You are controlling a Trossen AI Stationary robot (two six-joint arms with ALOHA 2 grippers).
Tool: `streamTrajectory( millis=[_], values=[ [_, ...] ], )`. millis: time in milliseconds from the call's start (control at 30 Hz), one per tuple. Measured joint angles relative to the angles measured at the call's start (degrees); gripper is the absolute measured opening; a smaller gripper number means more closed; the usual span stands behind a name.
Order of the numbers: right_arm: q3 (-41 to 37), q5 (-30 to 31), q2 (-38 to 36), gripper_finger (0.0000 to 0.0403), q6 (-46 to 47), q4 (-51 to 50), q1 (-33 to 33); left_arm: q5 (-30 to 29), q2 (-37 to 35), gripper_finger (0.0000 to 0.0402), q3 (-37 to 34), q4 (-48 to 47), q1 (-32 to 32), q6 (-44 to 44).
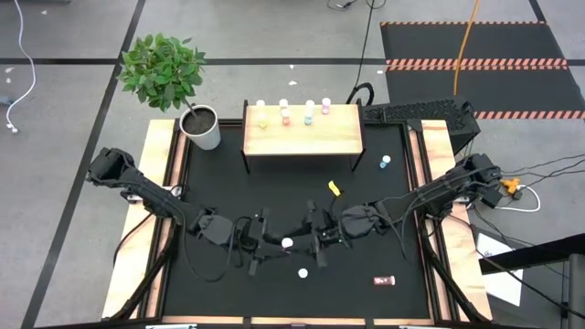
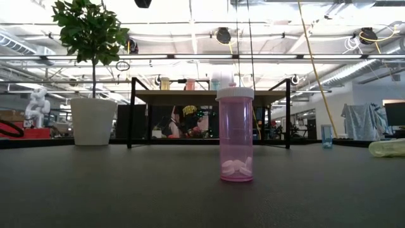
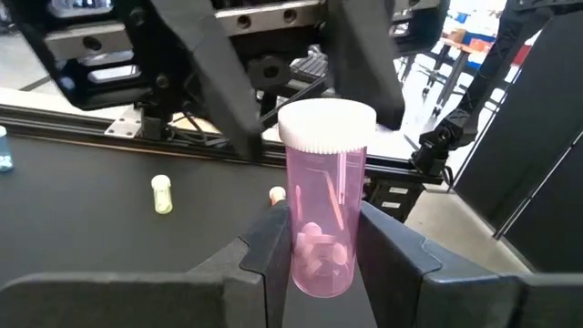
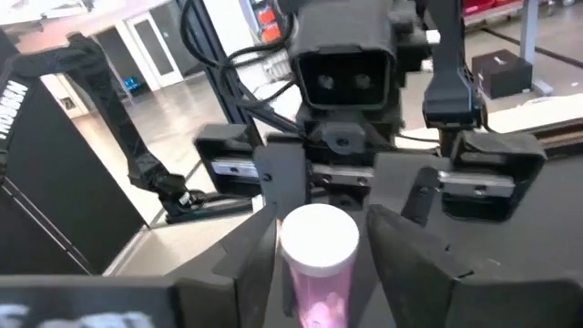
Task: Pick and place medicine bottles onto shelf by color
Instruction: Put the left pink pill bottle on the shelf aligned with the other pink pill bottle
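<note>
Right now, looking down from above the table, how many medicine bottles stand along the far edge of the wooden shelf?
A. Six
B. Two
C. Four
C. The high view shows four white-capped medicine bottles in a row along the far edge of the shelf; the other bottles are in front of that row, between the grippers or down on the black table.

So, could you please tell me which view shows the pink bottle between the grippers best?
The left wrist view: the pink bottle stands upright, white cap and pills visible, between the left gripper's fingers. The right wrist view shows mostly its cap; the high view only a white dot.
</note>
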Motion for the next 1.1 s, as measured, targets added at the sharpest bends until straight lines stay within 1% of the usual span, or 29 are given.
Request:
streamTrajectory(
  millis=[67, 433, 533, 600, 667, 767, 867, 967, 1100],
  values=[
    [-0.01, -0.97, 0.0, 0.0155, 0.15, -0.58, -0.27, -0.15, 0.0, 0.0115, 0.0, -0.09, 0.0, -0.02],
    [-0.01, -1.0, 0.0, 0.0114, 0.12, -0.98, -0.4, -0.28, -0.04, 0.0116, 0.0, -0.04, 0.0, -1.95],
    [-0.01, -0.9, 0.0, 0.011, -0.1, -1.41, -0.6, -1.23, -0.04, 0.0127, 0.02, -0.04, 0.0, -2.62],
    [-0.01, -0.9, -0.04, 0.0112, -0.29, -2.04, -1.02, -1.9, -0.04, 0.0146, 0.02, -0.19, 0.17, -3.43],
    [-0.01, -0.84, -0.45, 0.0114, -0.31, -3.08, -1.51, -2.43, -0.04, 0.0174, 0.02, -0.19, 0.51, -3.71],
    [-0.01, -0.74, -0.99, 0.0114, -0.94, -5.12, -2.66, -3.41, -0.04, 0.0229, 0.07, -0.17, 1.57, -3.65],
    [-0.08, -0.64, -2.5, 0.0113, -3.5, -8.07, -4.49, -3.52, -0.07, 0.0287, 0.07, -1.31, 3.96, -2.3],
    [-0.08, -0.59, -5.46, 0.0115, -7.42, -12.65, -7.82, -3.72, -0.13, 0.0338, 0.07, -1.89, 7.14, -3.63],
    [-0.08, -1.26, -10.49, 0.0117, -14.66, -19.5, -15.08, -4.28, -0.26, 0.0379, 0.13, -4.15, 11.86, -4.43]
  ],
)
